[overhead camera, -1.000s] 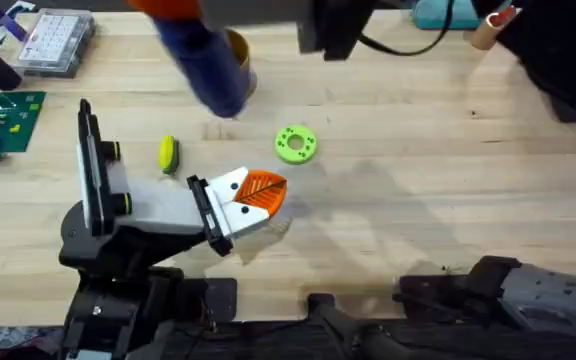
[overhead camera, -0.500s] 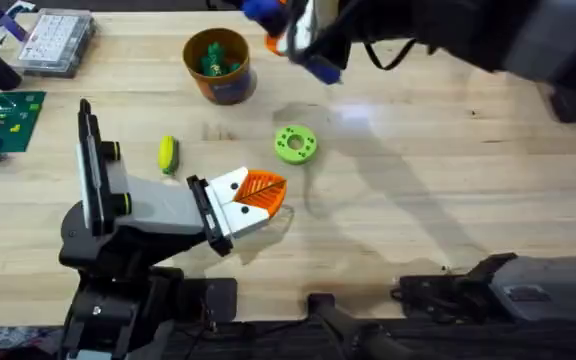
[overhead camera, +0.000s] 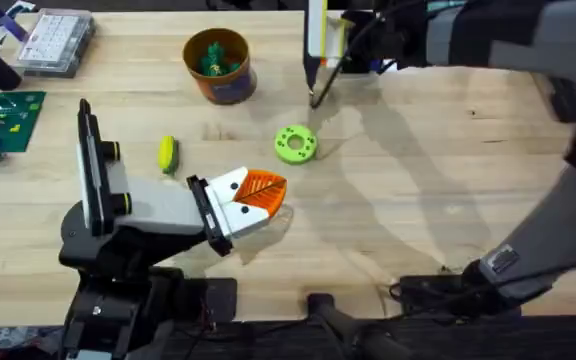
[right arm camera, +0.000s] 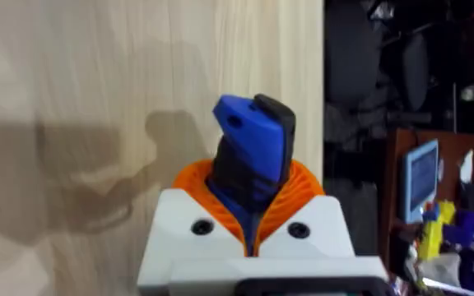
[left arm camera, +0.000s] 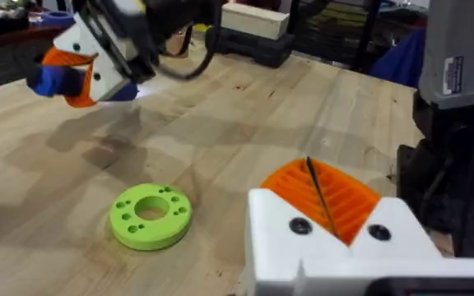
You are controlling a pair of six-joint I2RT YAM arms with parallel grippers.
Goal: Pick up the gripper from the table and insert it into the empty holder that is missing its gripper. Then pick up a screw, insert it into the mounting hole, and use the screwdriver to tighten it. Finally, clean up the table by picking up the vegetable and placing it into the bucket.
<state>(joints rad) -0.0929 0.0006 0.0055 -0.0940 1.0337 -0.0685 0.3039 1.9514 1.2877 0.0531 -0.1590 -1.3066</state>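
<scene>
Overhead shows your right gripper (overhead camera: 318,45) clamped on the screwdriver (right arm camera: 249,160), hanging near the bucket (overhead camera: 218,66) and beyond the green ring (overhead camera: 295,143). Keep that hold firm and the tip vertical. Your left gripper (overhead camera: 258,195) rests closed and empty beside the vegetable (overhead camera: 168,153).

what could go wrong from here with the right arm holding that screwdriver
1. The right gripper clamps the screwdriver near one end, so it might pivot or slip in the pads.
2. The screwdriver hangs well above the table beyond the green ring; a low sweep could knock the ring or scrape the wood.
</scene>
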